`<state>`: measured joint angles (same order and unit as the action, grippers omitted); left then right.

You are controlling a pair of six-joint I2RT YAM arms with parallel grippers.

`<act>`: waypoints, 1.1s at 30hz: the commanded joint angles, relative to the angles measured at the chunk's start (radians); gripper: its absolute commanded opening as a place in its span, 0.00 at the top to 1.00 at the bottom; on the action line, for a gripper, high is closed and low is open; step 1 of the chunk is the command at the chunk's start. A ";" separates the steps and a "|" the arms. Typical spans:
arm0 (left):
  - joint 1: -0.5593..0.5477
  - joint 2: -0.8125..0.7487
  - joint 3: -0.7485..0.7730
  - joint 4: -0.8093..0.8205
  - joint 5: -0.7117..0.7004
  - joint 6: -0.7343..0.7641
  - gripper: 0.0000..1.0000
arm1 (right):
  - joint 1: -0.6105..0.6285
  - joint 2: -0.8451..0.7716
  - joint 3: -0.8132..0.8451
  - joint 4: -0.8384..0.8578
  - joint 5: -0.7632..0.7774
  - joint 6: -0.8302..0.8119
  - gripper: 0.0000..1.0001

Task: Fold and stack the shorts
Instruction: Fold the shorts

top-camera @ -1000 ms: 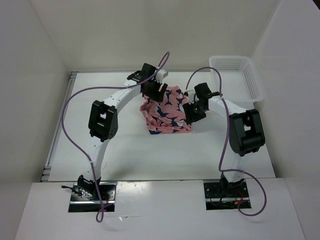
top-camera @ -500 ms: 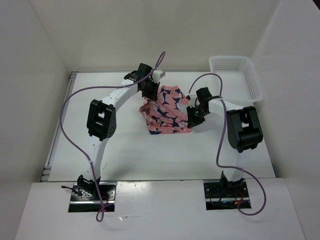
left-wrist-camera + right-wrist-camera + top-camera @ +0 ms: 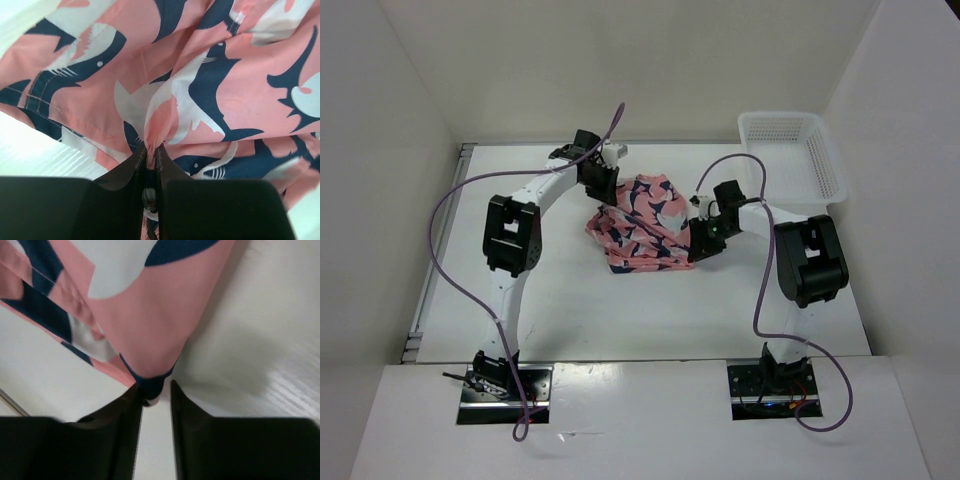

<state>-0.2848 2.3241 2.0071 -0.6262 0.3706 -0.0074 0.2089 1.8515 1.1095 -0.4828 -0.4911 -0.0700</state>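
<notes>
The shorts, salmon pink with navy and white fish shapes, lie crumpled on the middle of the white table. My left gripper is at their far left edge. In the left wrist view it is shut on a pinched fold of the shorts. My right gripper sits at the cloth's right side. Its jaws stand open with a gap between them, and a navy-hemmed corner of the shorts rests at the tips against the left finger.
A white plastic mesh basket stands at the far right corner of the table. White walls close in the table on the left, back and right. Purple cables loop above both arms.
My left gripper has closed on the cloth and drawn it leftwards, spreading the shorts out. My right gripper closed at the right corner and has since parted its jaws.
</notes>
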 commanded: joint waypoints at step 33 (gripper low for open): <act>-0.067 -0.049 -0.073 0.006 -0.027 0.007 0.69 | 0.057 0.469 0.928 0.021 0.010 -0.059 0.40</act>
<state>-0.3485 2.3058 1.9190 -0.6132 0.3374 -0.0044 0.2531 2.3371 1.9972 -0.4641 -0.4187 -0.1135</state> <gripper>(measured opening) 0.307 0.604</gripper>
